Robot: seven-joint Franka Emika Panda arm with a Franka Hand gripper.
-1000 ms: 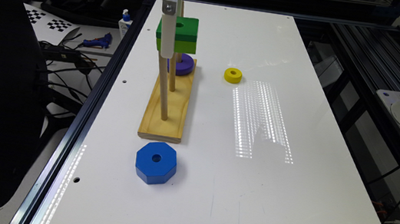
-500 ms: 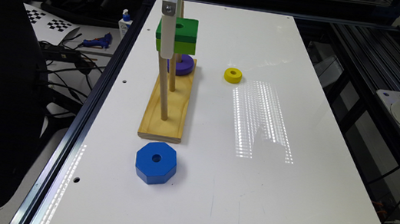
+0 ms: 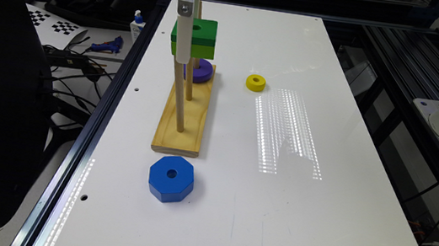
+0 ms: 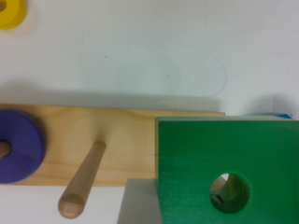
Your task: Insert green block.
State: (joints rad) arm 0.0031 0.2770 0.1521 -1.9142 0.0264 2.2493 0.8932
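The green block hangs in the air over the wooden peg base, dark green on top and lime below, its round hole facing up. My gripper is shut on it, one white finger crossing its near face. The nearest peg rises to the block's underside, its top hidden behind that finger. In the wrist view the green block sits beside a grey finger pressed to its side. A pale spot shows through the hole. The middle peg stands free beside the block.
A purple ring sits on the far peg. The blue octagonal block lies on the white table just in front of the base. A small yellow ring lies towards the exterior view's right of the base.
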